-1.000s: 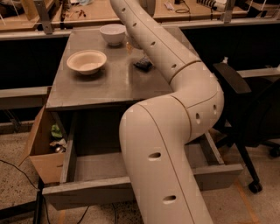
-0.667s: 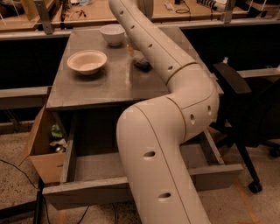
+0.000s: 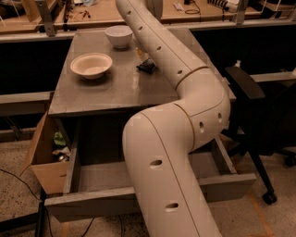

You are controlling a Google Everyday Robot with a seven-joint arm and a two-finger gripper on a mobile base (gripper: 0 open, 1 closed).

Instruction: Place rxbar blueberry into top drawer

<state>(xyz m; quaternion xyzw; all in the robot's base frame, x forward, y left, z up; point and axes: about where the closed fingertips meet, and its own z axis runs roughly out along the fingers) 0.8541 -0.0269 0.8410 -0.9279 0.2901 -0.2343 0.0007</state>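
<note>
The rxbar blueberry (image 3: 147,66) is a small dark wrapper lying on the grey tabletop (image 3: 115,92), close against the left side of my arm. The top drawer (image 3: 99,176) under the table is pulled open; its front panel (image 3: 88,203) runs along the bottom of the view, and my arm covers its middle. My white arm (image 3: 185,83) rises from the bottom, bends at the right and reaches back over the table to the top edge. My gripper is low over the tabletop beside the bar, hidden behind my arm.
A tan bowl (image 3: 91,65) and a white bowl (image 3: 119,36) stand on the table, left of the bar. An open cardboard box (image 3: 44,159) sits at the drawer's left. A black office chair (image 3: 259,115) stands at the right. A cluttered workbench (image 3: 92,11) runs behind.
My forearm has swung a little to the left over the table. The bar has shifted a little to the left, and the drawer stays open.
</note>
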